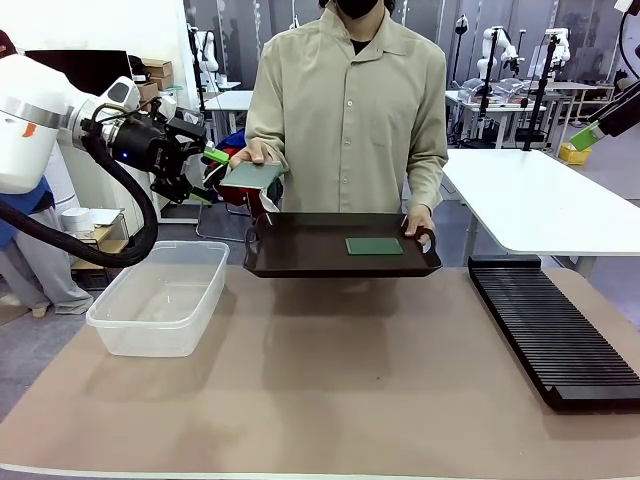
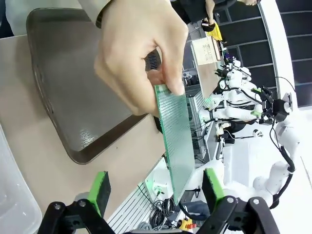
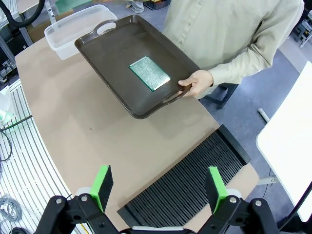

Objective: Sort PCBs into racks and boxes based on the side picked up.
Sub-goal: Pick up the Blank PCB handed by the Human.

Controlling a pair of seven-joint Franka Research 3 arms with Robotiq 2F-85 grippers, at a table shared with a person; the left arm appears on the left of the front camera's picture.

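A person's hand (image 2: pixel 136 53) holds one green PCB (image 2: pixel 175 141) edge-on between the fingers of my left gripper (image 2: pixel 156 190), which is open; the pads stand clear of the board. From the front, that PCB (image 1: pixel 252 175) sits just right of the left gripper (image 1: pixel 208 175). A second PCB (image 1: pixel 374 245) lies flat on the dark tray (image 1: pixel 300 250) the person holds up; it is also the PCB (image 3: pixel 149 73) in the right wrist view. My right gripper (image 3: pixel 160 185) hangs open and empty, high over the black rack (image 3: pixel 195 180). The clear box (image 1: pixel 160 295) stands empty at the left.
The rack (image 1: pixel 555 325) lies along the table's right side. The person's other hand (image 1: pixel 420 225) grips the tray's right handle. A white table (image 1: pixel 540 200) stands behind the rack. My right gripper (image 1: pixel 585 135) is up at the far right.
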